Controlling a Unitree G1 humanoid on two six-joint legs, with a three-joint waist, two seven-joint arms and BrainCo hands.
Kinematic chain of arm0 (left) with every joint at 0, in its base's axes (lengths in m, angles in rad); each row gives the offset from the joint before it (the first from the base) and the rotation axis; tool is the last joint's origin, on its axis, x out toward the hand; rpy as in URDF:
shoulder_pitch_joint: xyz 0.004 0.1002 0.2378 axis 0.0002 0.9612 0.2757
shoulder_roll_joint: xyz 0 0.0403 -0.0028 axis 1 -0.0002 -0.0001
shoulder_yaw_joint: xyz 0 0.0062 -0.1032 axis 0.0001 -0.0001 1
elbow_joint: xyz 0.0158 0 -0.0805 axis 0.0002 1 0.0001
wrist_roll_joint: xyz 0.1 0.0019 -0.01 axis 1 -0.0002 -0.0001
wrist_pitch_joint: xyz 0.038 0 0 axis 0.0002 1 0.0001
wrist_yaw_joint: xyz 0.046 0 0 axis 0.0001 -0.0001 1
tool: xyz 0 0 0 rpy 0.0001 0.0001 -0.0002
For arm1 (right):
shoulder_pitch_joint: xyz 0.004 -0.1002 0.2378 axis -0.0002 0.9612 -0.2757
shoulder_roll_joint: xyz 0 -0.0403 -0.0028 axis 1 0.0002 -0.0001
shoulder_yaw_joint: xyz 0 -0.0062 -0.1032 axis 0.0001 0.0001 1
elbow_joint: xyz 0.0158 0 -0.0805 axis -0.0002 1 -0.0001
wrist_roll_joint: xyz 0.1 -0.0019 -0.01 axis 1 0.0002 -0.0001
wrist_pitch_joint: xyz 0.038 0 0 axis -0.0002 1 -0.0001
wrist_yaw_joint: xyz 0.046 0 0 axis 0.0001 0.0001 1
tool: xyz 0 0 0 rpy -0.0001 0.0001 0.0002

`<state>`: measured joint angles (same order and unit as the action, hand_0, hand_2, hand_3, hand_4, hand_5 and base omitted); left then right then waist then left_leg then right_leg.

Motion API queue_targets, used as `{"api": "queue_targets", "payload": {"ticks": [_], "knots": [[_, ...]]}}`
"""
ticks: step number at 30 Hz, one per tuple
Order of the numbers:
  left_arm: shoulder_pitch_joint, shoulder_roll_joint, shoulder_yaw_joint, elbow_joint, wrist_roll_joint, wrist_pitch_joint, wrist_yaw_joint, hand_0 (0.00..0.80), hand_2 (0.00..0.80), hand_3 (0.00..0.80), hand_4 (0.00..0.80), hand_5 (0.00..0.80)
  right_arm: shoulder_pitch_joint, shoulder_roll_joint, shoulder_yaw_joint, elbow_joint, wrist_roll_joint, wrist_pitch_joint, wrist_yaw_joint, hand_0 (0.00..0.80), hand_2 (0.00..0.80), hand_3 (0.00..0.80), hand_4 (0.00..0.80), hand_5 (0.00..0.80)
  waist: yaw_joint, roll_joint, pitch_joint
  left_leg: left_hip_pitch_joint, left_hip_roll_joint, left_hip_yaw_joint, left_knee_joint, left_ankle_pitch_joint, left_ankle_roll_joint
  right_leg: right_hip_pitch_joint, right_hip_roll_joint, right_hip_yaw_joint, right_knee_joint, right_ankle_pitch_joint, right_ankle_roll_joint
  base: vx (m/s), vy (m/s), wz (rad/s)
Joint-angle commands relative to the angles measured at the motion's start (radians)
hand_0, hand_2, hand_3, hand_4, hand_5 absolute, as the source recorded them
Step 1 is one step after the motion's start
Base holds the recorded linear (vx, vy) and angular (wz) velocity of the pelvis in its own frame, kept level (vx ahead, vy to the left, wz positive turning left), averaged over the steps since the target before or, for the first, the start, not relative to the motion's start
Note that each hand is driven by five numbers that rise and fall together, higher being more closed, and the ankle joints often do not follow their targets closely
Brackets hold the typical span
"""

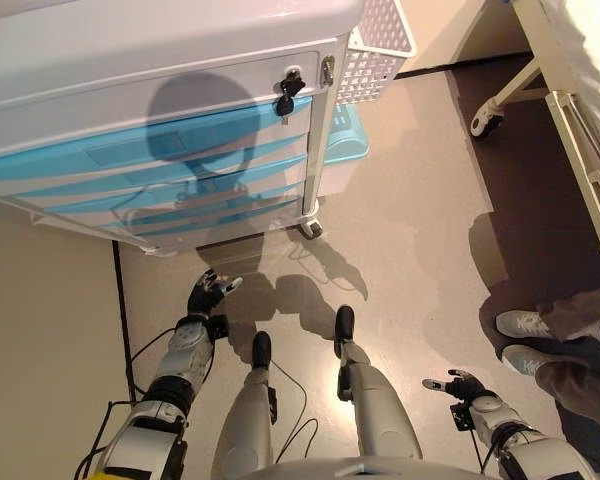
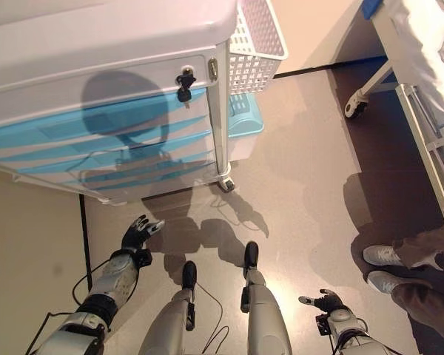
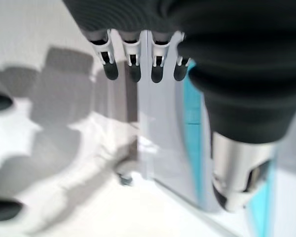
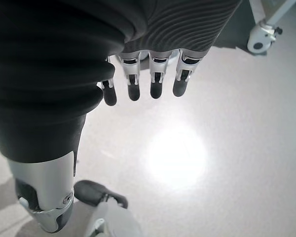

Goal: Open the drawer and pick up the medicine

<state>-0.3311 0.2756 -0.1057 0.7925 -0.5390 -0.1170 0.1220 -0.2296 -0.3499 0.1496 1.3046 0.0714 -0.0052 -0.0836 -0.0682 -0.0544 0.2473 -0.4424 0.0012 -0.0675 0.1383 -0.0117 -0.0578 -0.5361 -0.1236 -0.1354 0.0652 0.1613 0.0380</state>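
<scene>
White cart (image 1: 130, 60) with light blue drawers (image 1: 150, 165), a white lattice basket (image 1: 380, 40), a seemingly turquoise bin (image 1: 345, 135), beige floor (image 1: 410, 230).

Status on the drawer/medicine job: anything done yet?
Nothing done: the cart's blue drawers all look closed, no medicine visible. In hand: nothing. Left hand open, short of the cart; right hand open, low at the side. Left: reach, open a drawer, pick up the medicine.

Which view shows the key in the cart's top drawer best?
The left eye view: the key hangs clear on the grey top drawer. The right eye view shows it much the same. Neither wrist view shows it.
</scene>
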Motion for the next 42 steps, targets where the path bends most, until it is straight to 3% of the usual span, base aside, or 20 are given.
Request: {"api": "queue_targets", "payload": {"ticks": [1, 10, 17, 42], "knots": [[-0.027, -0.001, 0.025, -0.053, -0.152, -0.07, -0.012, 0.0, 0.0, 0.0, 0.0, 0.0, 0.035, -0.003, 0.062, -0.012, 0.041, -0.014, -0.018, 0.0, 0.0, 0.0, 0.0, 0.0, -0.022, -0.025, -0.061, -0.098, -0.034, -0.046, 0.011, 0.052, 0.038, -0.013, -0.005, -0.001, 0.095, -0.09, 0.067, 0.02, -0.038, 0.06], [-0.088, -0.038, 0.027, -0.151, -0.315, -0.106, -0.044, 0.0, 0.0, 0.0, 0.0, 0.0, 0.023, 0.011, 0.078, -0.025, 0.052, -0.017, -0.014, 0.0, 0.0, 0.0, 0.0, 0.0, -0.022, -0.051, -0.058, -0.092, -0.022, -0.059, -0.012, 0.054, 0.033, -0.012, 0.0, -0.015, 0.087, -0.094, 0.068, 0.011, -0.023, 0.05], [-0.111, -0.062, 0.077, -0.187, -0.445, -0.143, -0.078, 0.0, 0.0, 0.0, 0.0, 0.0, 0.03, 0.026, 0.089, -0.026, 0.045, -0.022, -0.002, 0.0, 0.0, 0.0, 0.0, 0.0, -0.025, -0.079, -0.064, -0.077, -0.018, -0.061, -0.03, 0.053, 0.029, 0.003, 0.009, -0.017, 0.065, -0.091, 0.069, 0.0, 0.0, 0.0], [-0.12, -0.027, 0.186, -0.304, -0.59, -0.221, -0.132, 0.0, 0.0, 0.0, 0.0, 0.0, 0.045, 0.034, 0.095, -0.011, 0.03, -0.035, 0.019, 0.0, 0.0, 0.0, 0.0, 0.0, -0.01, -0.108, -0.047, -0.043, -0.014, -0.06, -0.032, 0.044, 0.03, 0.038, 0.02, -0.009, 0.058, -0.088, 0.065, -0.001, 0.0, 0.0]]}}
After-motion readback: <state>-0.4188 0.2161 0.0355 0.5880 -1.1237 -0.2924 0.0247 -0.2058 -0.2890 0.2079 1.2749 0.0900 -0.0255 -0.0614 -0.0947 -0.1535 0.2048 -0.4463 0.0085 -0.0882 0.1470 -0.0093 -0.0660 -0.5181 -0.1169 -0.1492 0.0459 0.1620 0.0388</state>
